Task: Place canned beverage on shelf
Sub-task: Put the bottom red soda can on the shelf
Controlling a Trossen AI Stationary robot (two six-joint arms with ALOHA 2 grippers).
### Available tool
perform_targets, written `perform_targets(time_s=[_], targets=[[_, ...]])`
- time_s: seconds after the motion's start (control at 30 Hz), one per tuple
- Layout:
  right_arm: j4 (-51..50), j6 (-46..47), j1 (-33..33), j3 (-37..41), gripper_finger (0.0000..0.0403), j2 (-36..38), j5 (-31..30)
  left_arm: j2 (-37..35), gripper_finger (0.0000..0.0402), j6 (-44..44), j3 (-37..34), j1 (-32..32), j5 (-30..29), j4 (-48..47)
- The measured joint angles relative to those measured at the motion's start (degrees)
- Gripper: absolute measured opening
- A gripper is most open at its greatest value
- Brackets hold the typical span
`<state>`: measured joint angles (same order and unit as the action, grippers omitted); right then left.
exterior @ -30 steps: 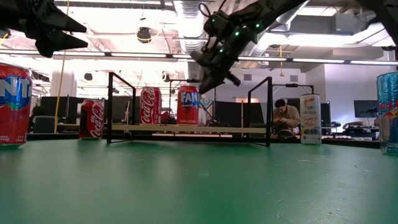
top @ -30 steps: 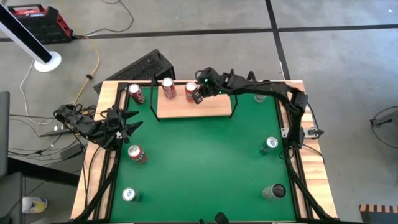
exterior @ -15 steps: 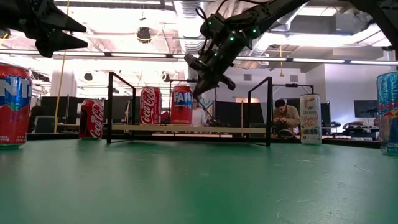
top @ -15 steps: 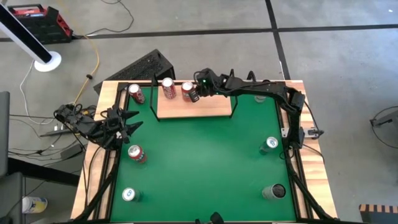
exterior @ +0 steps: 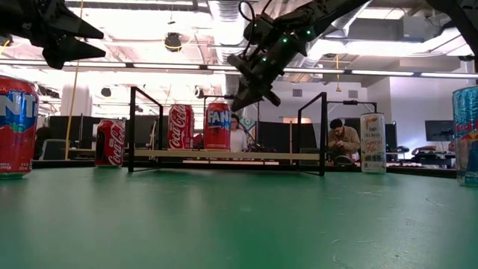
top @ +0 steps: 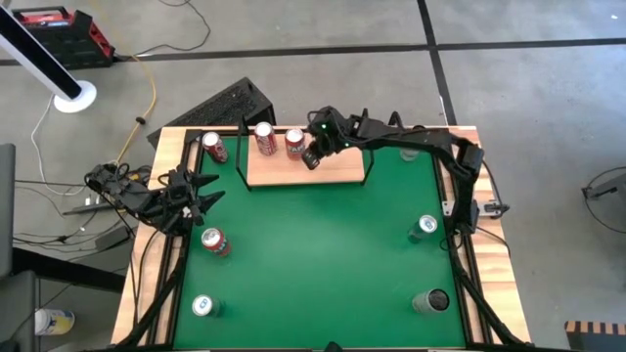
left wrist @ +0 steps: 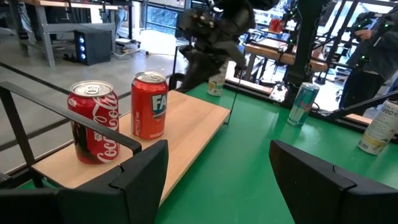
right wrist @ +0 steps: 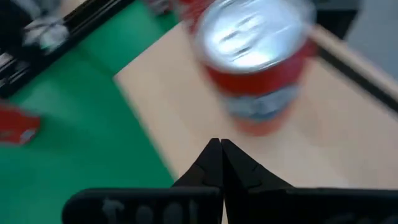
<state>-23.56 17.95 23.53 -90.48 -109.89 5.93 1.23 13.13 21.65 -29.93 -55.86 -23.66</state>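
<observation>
The pale-wood shelf with black wire ends stands at the table's far side. Two cans stand upright on it: a red Coca-Cola can and an orange-red Fanta can, which also shows in the low view. My right gripper hovers over the shelf just on the near side of the Fanta can. Its fingers are shut and empty. My left gripper waits open at the table's left edge, and its wrist view looks toward the shelf.
A Coca-Cola can stands left of the shelf. A Fanta can and another can stand along the left side. Two cans stand on the right, and one stands far right. The green mat's middle is open.
The Fanta can has slid a little along the shelf toward the table's left and the Coca-Cola can, staying upright. My right gripper went that way with it, then drew back toward the table's near edge, clear of the can.
</observation>
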Motion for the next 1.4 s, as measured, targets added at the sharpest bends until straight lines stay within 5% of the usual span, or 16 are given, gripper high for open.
perform_targets(time_s=[0.6, 0.8, 1.4], targets=[[5.71, -4.98, 1.16, 0.00, 0.0016, -0.04, 0.24, 0.00, 0.0264, -0.42, 0.00, 0.01, 0.01, 0.00], [6.55, -4.91, 2.02, 0.12, 0.0016, -2.80, 6.75, -0.02, 0.0264, -0.39, 0.00, 0.01, -0.08, 0.04], [11.59, -3.34, 2.73, 0.02, 0.0016, -5.37, 4.74, 0.00, 0.0264, -0.19, 0.00, 0.00, -0.41, 0.02]])
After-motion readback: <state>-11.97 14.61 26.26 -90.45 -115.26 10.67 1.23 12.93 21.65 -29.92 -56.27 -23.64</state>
